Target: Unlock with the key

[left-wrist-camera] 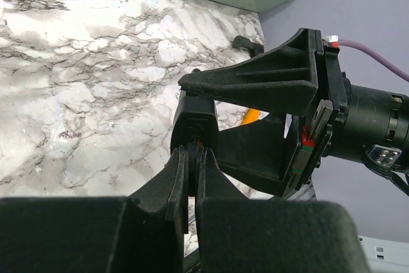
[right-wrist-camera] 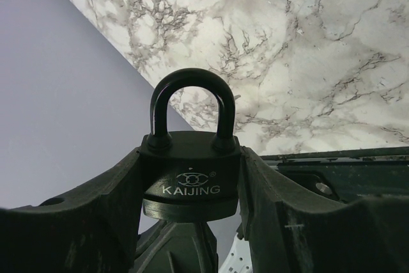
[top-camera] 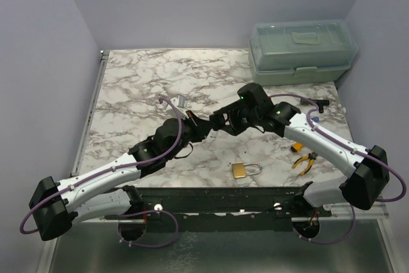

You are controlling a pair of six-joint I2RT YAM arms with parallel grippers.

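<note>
I am gripping the padlock [right-wrist-camera: 190,158] in the half-open right gripper [right-wrist-camera: 192,187]. The left gripper [left-wrist-camera: 192,158] is sitting fully closed at its base.

The black padlock [right-wrist-camera: 190,171] carries pale grey KAIJING lettering, and the table [top-camera: 128,94] beneath it is white marble veined with grey and brown. On the near side of that black padlock lies a brass-gold padlock [top-camera: 241,170] with a silver shackle, to the black one's right yellow-handled pliers [top-camera: 304,161], and beyond it a translucent pale green toolbox [top-camera: 300,52] against lilac walls [top-camera: 38,43]
</note>
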